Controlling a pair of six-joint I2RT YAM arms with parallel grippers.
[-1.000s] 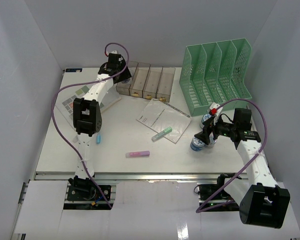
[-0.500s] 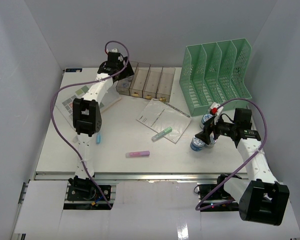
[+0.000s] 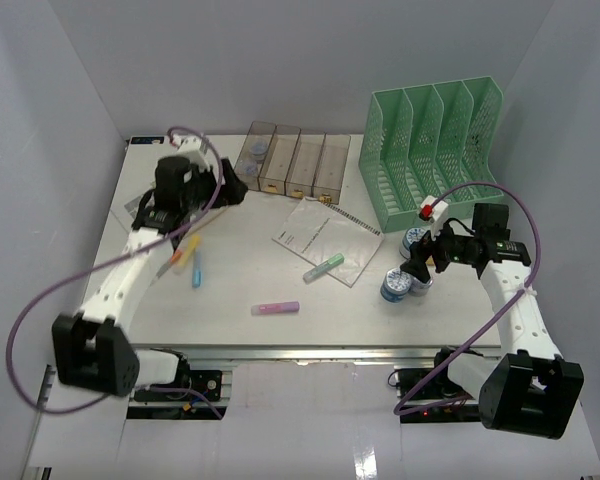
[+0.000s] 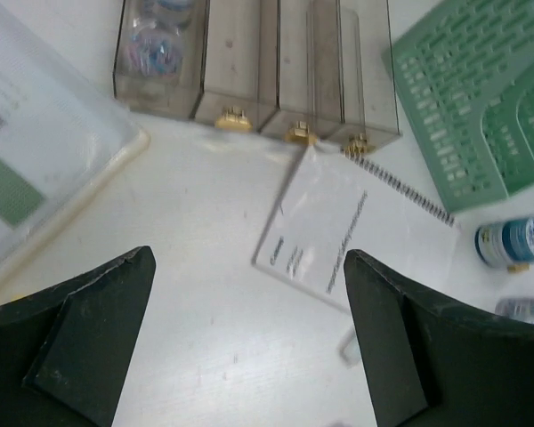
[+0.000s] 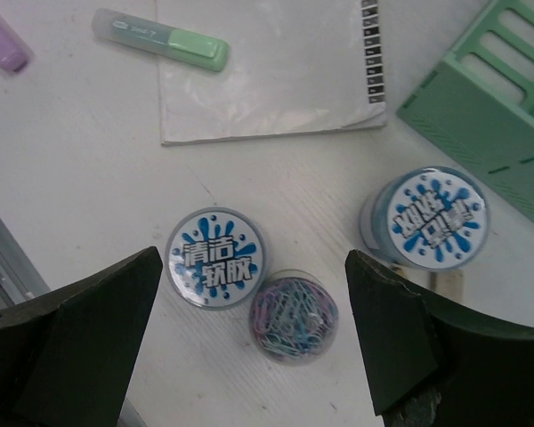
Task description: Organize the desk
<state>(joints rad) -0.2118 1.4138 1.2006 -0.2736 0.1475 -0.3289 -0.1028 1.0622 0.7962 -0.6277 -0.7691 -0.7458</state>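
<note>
Large flat white tabletop fills the enclosure floor, with the arms bolted at its near edge, and by the look of it is only partly tidied. At its far edge the row of clear brownish bins holds what look like coloured clips in the leftmost compartment.

Still loose are:
- a white spiral notebook with a green highlighter at its near edge
- a pink highlighter
- a blue pen and an orange pen at the left
- round blue-lidded tubs and a clear tub of paper clips on the right, near the green mesh file rack

The left end effector gapes wide and empty on the near side of the bins. The right end effector hangs wide and empty above the tubs.

Compared with a second earlier, the left arm has drawn back from over the leftmost bin toward the left and its jaws have spread. The right arm has scarcely moved.
</note>
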